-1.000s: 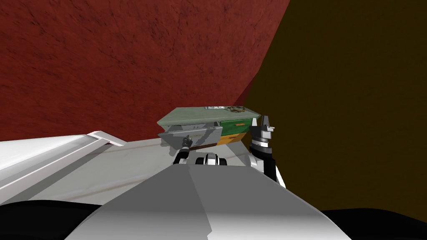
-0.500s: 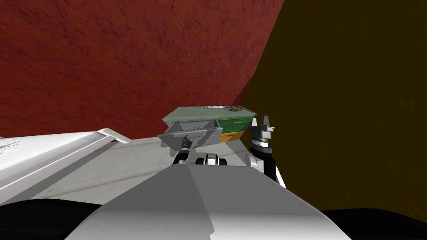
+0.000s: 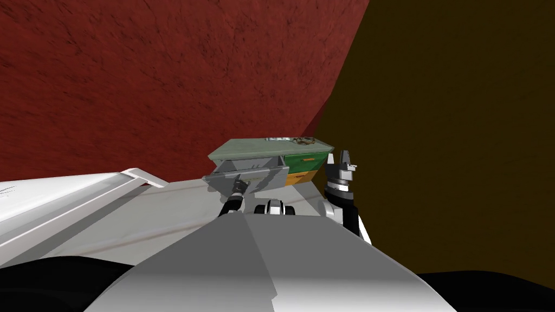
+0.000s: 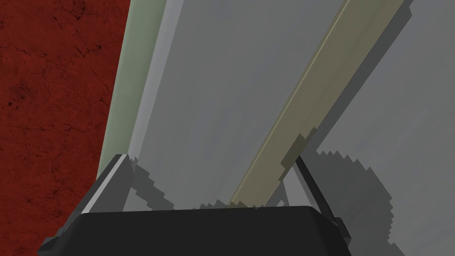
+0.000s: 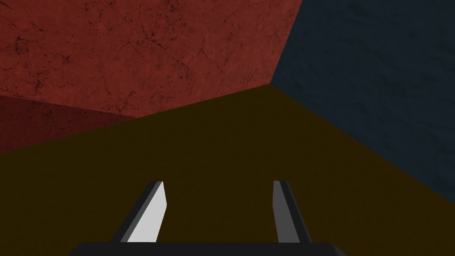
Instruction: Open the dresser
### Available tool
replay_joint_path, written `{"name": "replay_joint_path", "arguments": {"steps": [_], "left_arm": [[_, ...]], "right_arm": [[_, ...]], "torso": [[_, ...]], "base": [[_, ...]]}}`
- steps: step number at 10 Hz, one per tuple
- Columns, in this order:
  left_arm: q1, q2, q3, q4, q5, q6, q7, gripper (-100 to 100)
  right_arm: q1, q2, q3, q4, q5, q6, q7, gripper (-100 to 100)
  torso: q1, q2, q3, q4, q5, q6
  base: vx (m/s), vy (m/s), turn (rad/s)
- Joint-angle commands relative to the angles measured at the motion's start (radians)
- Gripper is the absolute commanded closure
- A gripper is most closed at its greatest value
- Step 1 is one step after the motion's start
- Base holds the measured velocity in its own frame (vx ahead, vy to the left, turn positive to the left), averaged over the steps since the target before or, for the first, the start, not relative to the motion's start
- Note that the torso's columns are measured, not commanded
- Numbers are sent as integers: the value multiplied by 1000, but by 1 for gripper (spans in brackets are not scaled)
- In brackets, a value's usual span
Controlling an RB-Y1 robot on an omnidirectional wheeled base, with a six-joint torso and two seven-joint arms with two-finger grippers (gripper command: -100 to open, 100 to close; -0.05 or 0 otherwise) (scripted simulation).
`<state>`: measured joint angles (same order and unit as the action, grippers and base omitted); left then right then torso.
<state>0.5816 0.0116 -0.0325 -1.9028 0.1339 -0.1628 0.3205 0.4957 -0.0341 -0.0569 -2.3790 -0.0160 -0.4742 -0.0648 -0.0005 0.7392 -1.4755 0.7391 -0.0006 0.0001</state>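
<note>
The dresser (image 3: 255, 147) has a pale green top and stands against the red wall. Its grey left drawer (image 3: 246, 176) is pulled out towards me. My left gripper (image 3: 238, 186) is right at that drawer's front. In the left wrist view the grey drawer front (image 4: 213, 89) carries an olive bar handle (image 4: 311, 95). My left gripper (image 4: 209, 180) stands open, fingers (image 4: 111, 175) spread wide. The handle passes between them, close to one finger and not clamped. My right gripper (image 3: 340, 161) is raised beside the dresser's right end, open (image 5: 217, 211) and empty.
A green drawer (image 3: 307, 159) and an orange drawer (image 3: 301, 177) sit shut on the dresser's right half. Small items (image 3: 295, 141) lie on its top. A white bed edge (image 3: 70, 195) runs along my left. A dark olive wall (image 3: 444, 135) closes the right side.
My left gripper has opened and let go of the olive handle. The grey drawer came out a little further before that. The right arm has not moved.
</note>
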Motion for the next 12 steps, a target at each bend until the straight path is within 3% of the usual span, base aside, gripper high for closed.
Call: {"name": "replay_joint_path", "arguments": {"steps": [1,4,6,7,12], "left_arm": [[34,2,-1,-71,0,40,7,-100],[64,5,-3,-132,1,71,13,-100],[74,10,-4,-111,0,74,10,-100],[76,10,-4,-108,0,75,10,0],[81,9,-4,-96,0,80,9,0]], "right_arm": [[0,0,0,0,0,0,0,0],[0,0,0,0,0,0,0,0],[0,0,0,0,0,0,0,0],[0,0,0,0,0,0,0,0],[0,0,0,0,0,0,0,0]], "torso": [[-1,2,0,2,-1,0],[-3,8,0,7,-6,0],[-4,10,1,9,-7,-1],[-3,8,1,6,-6,-1],[0,-1,-1,0,-1,0]], "base": [[17,-10,-13],[17,-7,-12],[10,-3,-2],[5,-4,1],[0,0,0]]}}
